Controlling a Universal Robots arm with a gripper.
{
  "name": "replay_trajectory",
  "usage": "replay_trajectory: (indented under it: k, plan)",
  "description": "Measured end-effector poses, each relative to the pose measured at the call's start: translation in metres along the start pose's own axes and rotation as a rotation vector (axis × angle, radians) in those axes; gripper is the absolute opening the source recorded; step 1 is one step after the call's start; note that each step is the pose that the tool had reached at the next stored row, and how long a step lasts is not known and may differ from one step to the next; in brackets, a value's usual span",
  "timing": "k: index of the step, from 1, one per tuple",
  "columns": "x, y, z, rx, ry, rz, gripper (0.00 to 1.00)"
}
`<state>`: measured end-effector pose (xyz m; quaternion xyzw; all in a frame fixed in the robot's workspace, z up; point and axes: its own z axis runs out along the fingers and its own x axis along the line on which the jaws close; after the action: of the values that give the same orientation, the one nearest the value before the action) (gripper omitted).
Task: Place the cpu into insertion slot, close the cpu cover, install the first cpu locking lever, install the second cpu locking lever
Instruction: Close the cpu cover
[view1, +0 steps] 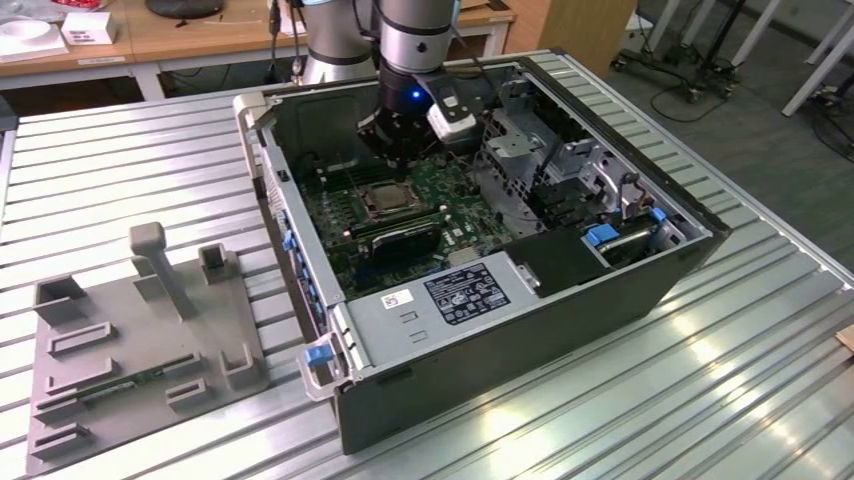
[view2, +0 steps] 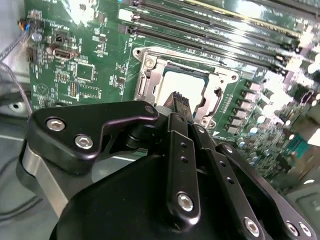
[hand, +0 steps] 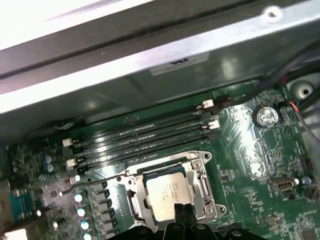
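Fingertips (hand: 178, 211) of the gripper (hand: 183, 210) are pressed together with nothing between them, right at the edge of the cpu (hand: 167, 192). At the exterior view's left lies a grey fixture plate (view1: 134, 350). To its right is the open computer case (view1: 534, 330), where the cpu sits in the insertion slot (hand: 129, 181) with the cpu cover (hand: 207, 186) flat around it.
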<state>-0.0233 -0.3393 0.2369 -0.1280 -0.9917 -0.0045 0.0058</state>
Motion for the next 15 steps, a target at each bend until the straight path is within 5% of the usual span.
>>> replay_trajectory:
  k: [12, 15]
  plan:
    - [-0.0001, 0.0000, 0.0037, -0.0054, -0.0295, -0.198, 0.11]
    - [-0.0001, 0.0000, 0.0038, -0.0059, -0.0310, -0.220, 0.11]
